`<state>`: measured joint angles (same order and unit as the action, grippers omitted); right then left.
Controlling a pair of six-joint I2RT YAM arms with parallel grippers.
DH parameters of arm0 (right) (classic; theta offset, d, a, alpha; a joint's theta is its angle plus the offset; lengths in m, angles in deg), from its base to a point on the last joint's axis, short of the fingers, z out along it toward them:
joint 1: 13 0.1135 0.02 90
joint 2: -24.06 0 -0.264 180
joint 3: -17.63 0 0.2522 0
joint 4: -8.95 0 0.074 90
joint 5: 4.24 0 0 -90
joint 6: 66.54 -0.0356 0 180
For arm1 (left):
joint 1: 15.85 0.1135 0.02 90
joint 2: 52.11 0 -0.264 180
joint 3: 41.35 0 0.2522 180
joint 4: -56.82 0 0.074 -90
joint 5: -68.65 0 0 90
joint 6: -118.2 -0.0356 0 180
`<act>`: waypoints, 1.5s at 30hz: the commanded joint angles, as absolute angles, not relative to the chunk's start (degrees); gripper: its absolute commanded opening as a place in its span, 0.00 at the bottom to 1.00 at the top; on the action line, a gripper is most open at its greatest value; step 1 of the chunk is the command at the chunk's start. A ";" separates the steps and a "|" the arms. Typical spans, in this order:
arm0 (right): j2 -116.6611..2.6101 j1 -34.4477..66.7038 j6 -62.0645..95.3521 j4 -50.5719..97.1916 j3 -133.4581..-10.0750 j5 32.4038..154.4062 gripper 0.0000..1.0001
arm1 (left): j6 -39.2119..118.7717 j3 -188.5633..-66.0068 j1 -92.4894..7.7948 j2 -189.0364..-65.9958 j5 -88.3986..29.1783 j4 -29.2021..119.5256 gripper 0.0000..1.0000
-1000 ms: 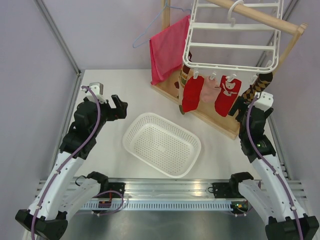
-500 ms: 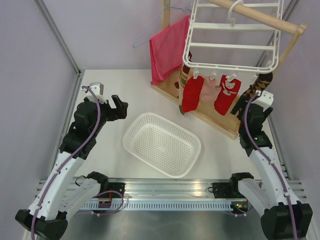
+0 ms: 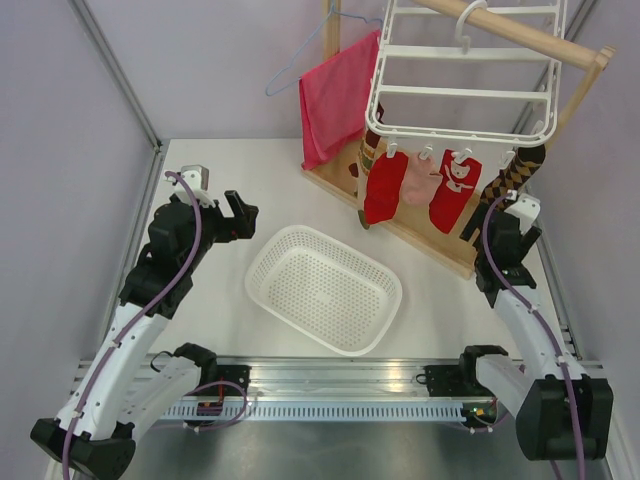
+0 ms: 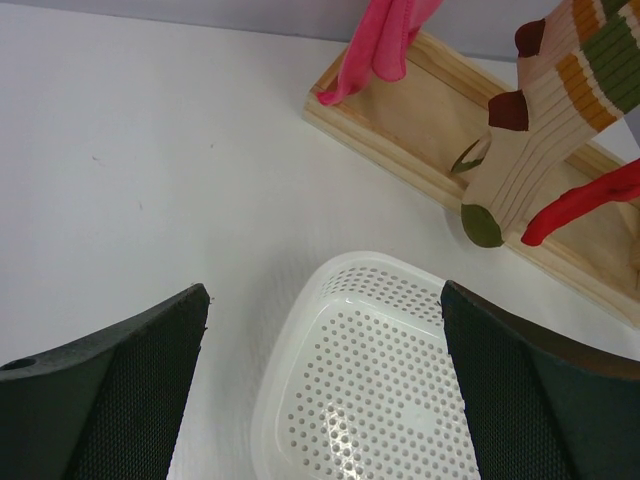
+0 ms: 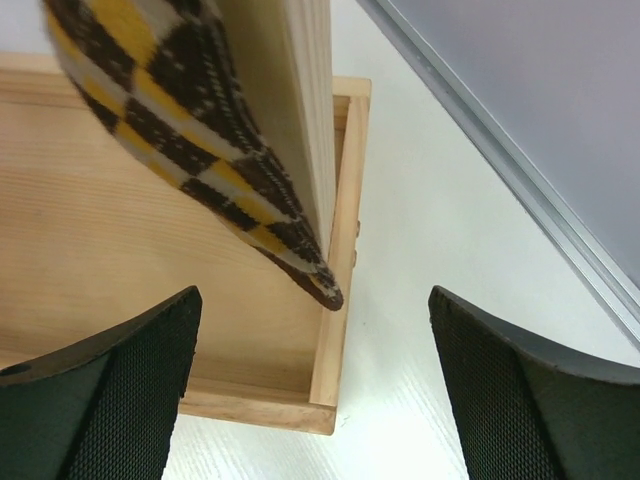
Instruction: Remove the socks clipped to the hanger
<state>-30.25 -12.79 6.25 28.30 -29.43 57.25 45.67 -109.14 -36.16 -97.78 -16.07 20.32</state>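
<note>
We hold the right gripper (image 5: 313, 340) spread wide and empty, just under the toe of the argyle sock (image 5: 190, 130). It hangs clipped at the near right corner of the hanger (image 3: 460, 93). Its long axis slants downward, toe lowest, straight ahead between our fingers and against the wooden stand (image 5: 285, 100). The left gripper (image 4: 325, 290), also open and empty, sits well apart, so we judge the right arm nearer
</note>
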 commanded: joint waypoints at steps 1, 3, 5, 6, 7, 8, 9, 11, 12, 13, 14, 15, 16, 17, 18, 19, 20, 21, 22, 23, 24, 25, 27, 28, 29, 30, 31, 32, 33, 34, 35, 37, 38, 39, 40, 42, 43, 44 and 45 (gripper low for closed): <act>-31.92 -14.58 6.06 24.39 -28.83 59.13 0.98 | 43.93 -110.75 -35.80 -97.90 -17.57 20.47 1.00; -32.63 -14.76 6.23 23.33 -28.30 59.48 0.96 | 43.93 -110.75 -35.80 -97.90 -17.57 20.56 1.00; -33.16 -14.84 6.41 23.15 -27.86 59.92 0.91 | 43.93 -110.75 -35.80 -97.90 -17.57 20.47 1.00; -33.25 -14.93 6.41 21.33 -27.34 60.10 0.84 | 43.93 -110.75 -35.80 -97.99 -17.57 20.56 1.00; -33.25 -14.85 6.49 20.87 -27.07 60.10 0.81 | 43.93 -110.75 -35.80 -98.08 -17.57 20.56 1.00; -33.25 -14.93 6.76 20.00 -26.63 60.19 0.79 | 43.93 -110.75 -35.80 -97.99 -17.57 20.56 1.00; -33.16 -14.93 6.93 19.38 -26.28 60.36 0.74 | 43.93 -110.75 -35.80 -97.99 -17.57 20.56 1.00; -32.90 -15.02 7.46 18.33 -25.40 60.97 0.69 | 43.93 -110.66 -35.80 -97.99 -17.66 20.56 1.00; -32.90 -15.02 7.55 17.36 -24.88 61.07 0.65 | 43.85 -110.66 -35.80 -97.99 -17.66 20.65 1.00; -32.90 -14.93 7.72 16.92 -24.70 60.98 0.64 | 43.84 -110.66 -35.80 -97.99 -17.66 20.56 1.00; -32.90 -15.02 7.99 16.04 -24.52 60.89 0.61 | 43.84 -110.66 -35.80 -97.99 -17.66 20.65 1.00; -32.90 -15.02 8.16 15.60 -24.26 60.89 0.59 | 43.84 -110.66 -35.80 -97.90 -17.66 20.65 1.00; -33.16 -15.02 8.43 15.07 -24.00 60.98 0.58 | 43.76 -110.66 -35.80 -97.90 -17.57 20.56 1.00; -33.25 -15.02 8.69 14.46 -23.91 60.89 0.57 | 43.76 -110.66 -35.80 -97.81 -17.48 20.65 1.00; -33.42 -15.02 8.95 14.19 -23.82 60.72 0.55 | 43.76 -110.66 -35.80 -97.73 -17.48 20.65 1.00; -33.95 -15.02 9.22 13.84 -23.73 60.45 0.54 | 43.76 -110.58 -35.80 -97.73 -17.39 20.56 1.00; -34.13 -15.02 9.66 12.88 -23.73 60.28 0.53 | 43.76 -110.57 -35.80 -97.64 -17.39 20.65 1.00; -34.48 -15.02 9.92 12.44 -23.73 60.28 0.53 | 43.67 -110.57 -35.80 -97.64 -17.39 20.73 1.00; -35.18 -15.02 10.10 11.82 -23.73 60.45 0.52 | 43.67 -110.49 -35.80 -97.72 -17.39 20.73 1.00; -35.36 -15.02 10.27 10.60 -23.64 60.63 0.51 | 43.67 -110.57 -35.80 -97.73 -17.39 20.65 1.00; -35.79 -15.02 10.54 10.06 -23.56 60.89 0.48 | 43.67 -110.49 -35.80 -97.73 -17.48 20.73 1.00; -36.58 -15.02 10.80 9.71 -23.47 61.24 0.47 | 43.67 -110.57 -35.80 -97.73 -17.48 20.65 1.00; -37.55 -15.02 11.06 9.18 -23.73 61.16 0.43 | 43.67 -110.49 -35.80 -97.73 -17.48 20.73 1.00; -38.51 -15.02 11.33 8.92 -23.73 61.24 0.41 | 43.49 -110.49 -35.80 -97.64 -17.39 20.73 1.00; -38.87 -15.02 11.33 8.31 -23.73 61.24 0.36 | 43.58 -110.49 -35.80 -97.55 -17.31 20.65 1.00; -39.66 -15.02 11.42 7.95 -23.64 61.24 0.33 | 43.58 -110.49 -35.80 -97.55 -17.31 20.65 1.00; -40.01 -15.02 11.68 7.69 -23.73 61.42 0.28 | 43.58 -110.49 -35.80 -97.55 -17.31 20.65 1.00; -40.28 -15.02 11.77 7.69 -23.90 61.85 0.14 | 43.58 -110.49 -35.80 -97.46 -17.31 20.65 1.00; -40.63 -15.02 11.77 7.69 -24.08 61.94 0.01 | 43.58 -110.49 -35.80 -97.46 -17.31 20.65 1.00; -40.55 -15.02 11.86 8.03 -24.17 62.03 0.01 | 43.58 -110.49 -35.80 -97.55 -17.39 20.73 1.00; -40.37 -15.02 11.77 8.04 -24.08 62.38 0.01 | 43.49 -110.49 -35.80 -97.55 -17.48 20.73 1.00; -39.32 -15.02 11.77 8.12 -23.56 62.82 0.01 | 43.49 -110.49 -35.80 -97.46 -17.39 20.73 1.00; -38.79 -15.02 11.77 8.30 -23.38 63.35 0.01 | 43.49 -110.49 -35.80 -97.37 -17.39 20.73 1.00; -37.48 -15.02 11.68 8.56 -23.29 63.70 0.01 | 43.49 -110.49 -35.80 -97.37 -17.39 20.73 1.00; -36.69 -15.02 11.59 8.83 -23.20 64.05 0.01 | 43.49 -110.49 -35.80 -97.29 -17.22 20.65 1.00; -33.71 -14.93 11.24 10.14 -22.85 65.62 0.01 | 43.58 -110.57 -35.80 -97.20 -16.96 20.65 1.00; -32.38 -14.85 10.98 11.19 -22.76 66.25 0.01 | 43.67 -110.57 -35.80 -97.20 -16.78 20.73 0.99; -31.15 -14.76 10.54 11.72 -22.59 67.04 0.01 | 43.76 -110.66 -35.80 -97.11 -16.60 20.65 0.99; -28.79 -14.23 10.45 12.34 -22.59 68.00 0.01 | 43.76 -110.75 -35.80 -96.94 -16.60 20.65 0.99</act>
